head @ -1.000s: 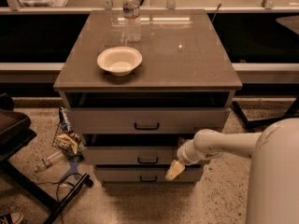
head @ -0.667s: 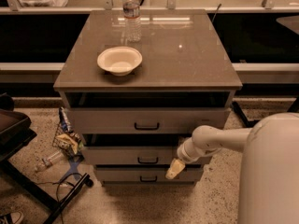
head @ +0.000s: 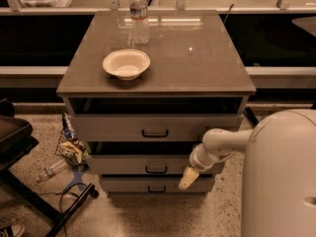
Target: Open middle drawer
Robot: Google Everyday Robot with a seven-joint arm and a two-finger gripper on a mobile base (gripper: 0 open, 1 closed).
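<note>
The grey cabinet has three flat-fronted drawers, each with a small black bar handle. The middle drawer (head: 123, 165) has the medium-sized front, and its handle (head: 156, 170) is at the centre. A dark gap shows above its front. The taller top drawer (head: 113, 127) stands out a little, and the smallest bottom drawer (head: 123, 184) sits below. My gripper (head: 188, 177), cream-coloured, hangs from the white arm (head: 222, 144) and points down and left. It is in front of the right part of the middle and bottom drawer fronts, to the right of the middle handle.
A white bowl (head: 126, 63) and a clear water bottle (head: 139, 14) stand on the cabinet top (head: 197, 58). Snack bags and a bottle (head: 69, 149) lie on the floor at the left beside a dark chair base (head: 29, 201). My white body (head: 281, 177) fills the lower right.
My white body and upper arm have shifted left, further into view. The gripper has stayed almost in place at the right of the drawer fronts. The drawers have not moved.
</note>
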